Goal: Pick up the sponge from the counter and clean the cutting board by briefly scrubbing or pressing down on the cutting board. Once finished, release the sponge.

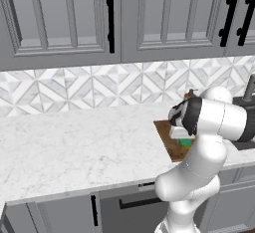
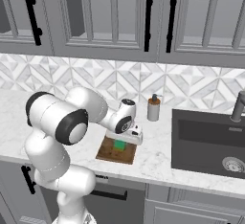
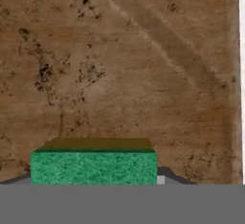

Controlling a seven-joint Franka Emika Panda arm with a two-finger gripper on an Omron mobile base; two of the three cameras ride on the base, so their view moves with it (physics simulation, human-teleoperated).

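The two-finger gripper (image 2: 120,141) is clamped on the small green-topped yellow sponge (image 3: 94,166), right over the dark brown wooden cutting board (image 3: 134,65), left of the black sink (image 2: 210,141).

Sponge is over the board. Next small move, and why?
Probably press straight down and rub briefly. The hand view has the sponge between the end effector tips, over the brown cutting board. The right base view shows it over the board's middle. Whether it already touches the wood is unclear, so ease down before releasing.
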